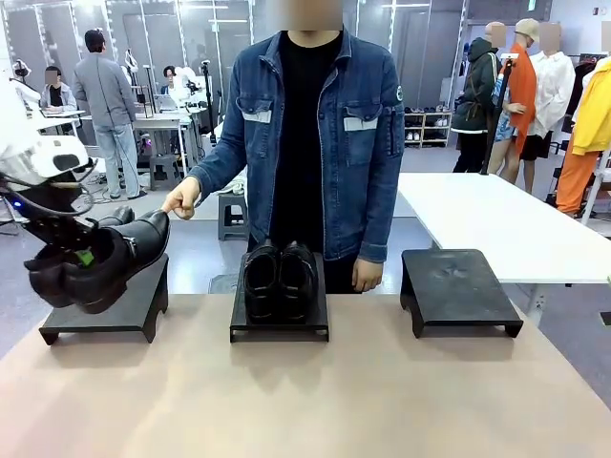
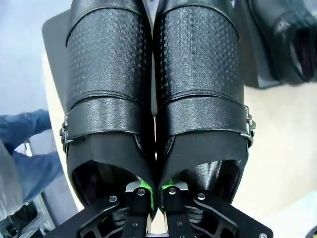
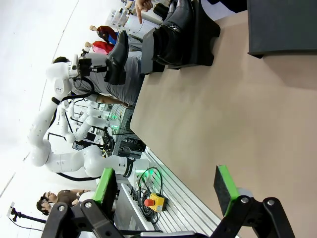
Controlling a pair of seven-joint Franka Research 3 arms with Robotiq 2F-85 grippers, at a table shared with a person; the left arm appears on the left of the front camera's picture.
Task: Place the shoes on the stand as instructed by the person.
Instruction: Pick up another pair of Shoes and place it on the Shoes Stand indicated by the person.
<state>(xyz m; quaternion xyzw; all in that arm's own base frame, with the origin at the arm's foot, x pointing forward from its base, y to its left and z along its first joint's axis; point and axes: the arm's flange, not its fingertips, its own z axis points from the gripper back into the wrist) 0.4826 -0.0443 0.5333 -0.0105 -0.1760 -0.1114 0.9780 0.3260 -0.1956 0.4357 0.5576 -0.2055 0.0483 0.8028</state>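
A: Start at the left. What has the left gripper [image 2: 154, 191] got?

B: A pair of shoes [image 1: 95, 258], pinched together by their inner collars. The fingers are clamped tight on the two touching walls of leather. The pair hangs tilted, toes toward the person, just above the left stand [image 1: 105, 310].

A: And the person's hand [image 1: 181, 200]?

B: It points down at that left stand, close to the raised toes.

A: How would you expect the pair to handle?

B: Fairly heavy for that hold, I'd judge. The leather is glossy, so likely slippery, and the collar is the soft part. The soles look stiff. Gripping both inner walls at once seems the sensible spot.

A: The middle?

B: The other pair [image 1: 279, 277] sits side by side on the middle stand [image 1: 279, 329], toes toward the person.

A: The right?

B: The right stand [image 1: 458, 286] is bare. The right gripper [image 3: 166, 191] stands wide open over the table [image 3: 223, 114], holding nothing.
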